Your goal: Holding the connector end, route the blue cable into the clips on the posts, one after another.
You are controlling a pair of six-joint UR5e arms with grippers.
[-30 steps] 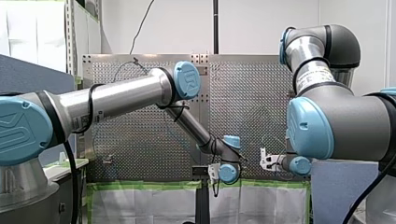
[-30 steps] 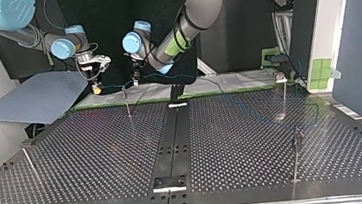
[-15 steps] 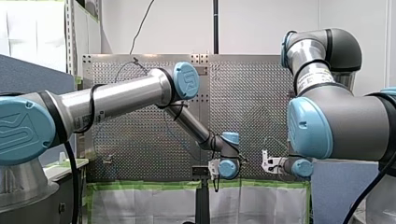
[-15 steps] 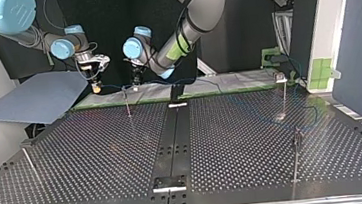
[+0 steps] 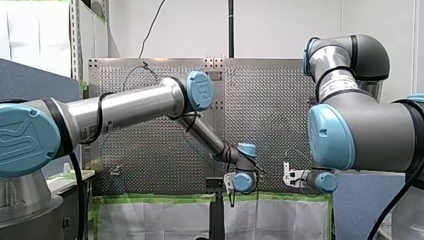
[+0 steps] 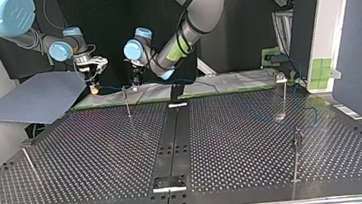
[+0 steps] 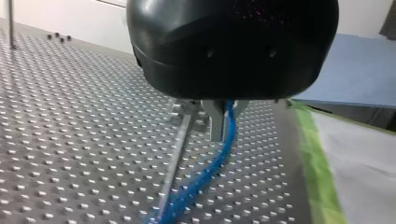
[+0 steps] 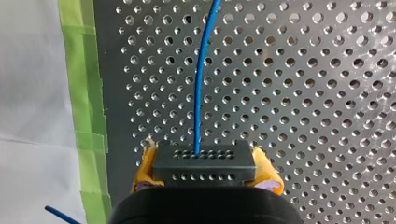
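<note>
Top view, from its left: my right gripper (image 6: 95,86) hangs at the far edge of the surface (image 6: 173,148). The right wrist view confirms its yellow pads (image 8: 145,168) clamped on the black connector (image 8: 204,163), with the blue cable (image 8: 201,79) running straight out ahead over the holes. Next along stands a thin post (image 6: 127,103); whether the cable sits in the clip (image 6: 123,89) at its top cannot be told. Just beyond it, my left gripper (image 6: 136,81) pinches the cable between narrow metal fingers (image 7: 215,123), with the post rising just beside them in the left wrist view. Judgement: the span between the two grippers should be kept taut and level with the clip, then lowered squarely into it. Slack or a sideways pull risks bending the post or missing the slot. Two further posts (image 6: 285,94) stand at the view's right, with the cable already run to them. No container appears in any view.
</note>
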